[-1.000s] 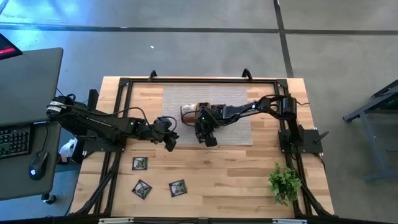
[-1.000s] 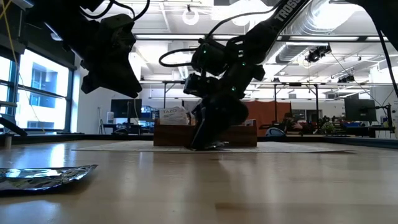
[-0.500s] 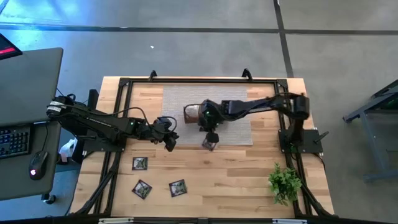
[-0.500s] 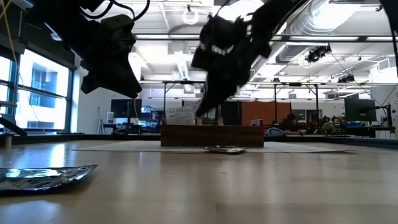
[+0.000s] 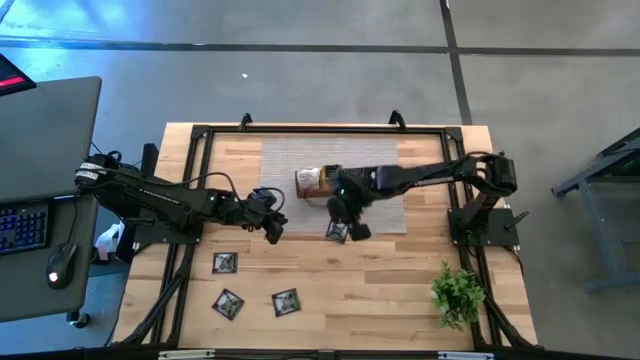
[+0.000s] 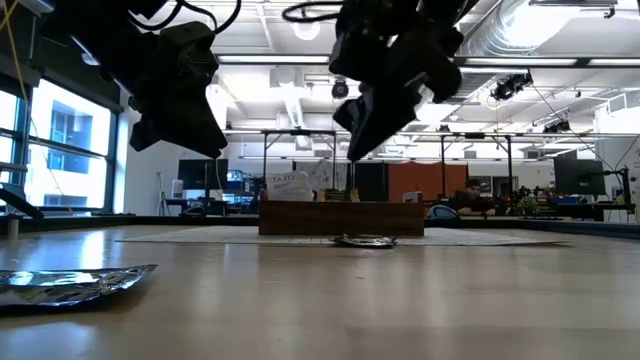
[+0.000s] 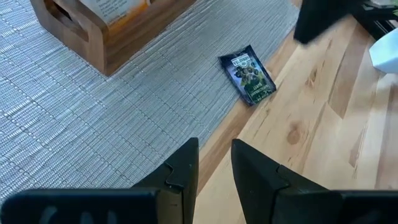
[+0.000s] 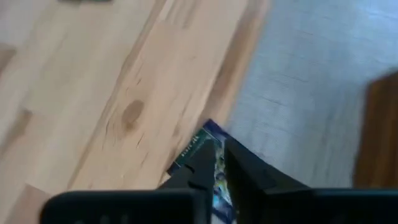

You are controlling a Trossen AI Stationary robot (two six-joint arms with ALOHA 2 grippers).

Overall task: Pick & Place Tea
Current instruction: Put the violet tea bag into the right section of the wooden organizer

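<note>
Grey mat [image 5: 290, 160] edge — right gripper [image 5: 352, 222] raised above dark sachet [image 5: 336, 232], fingers near-closed, empty.

Bright even light, right wrist blurred

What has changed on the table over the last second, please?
The right gripper lifted off the dark tea sachet; the sachet lies flat at the grey mat's edge, not held. The left gripper and three dark sachets on the bare wood stayed put.
</note>
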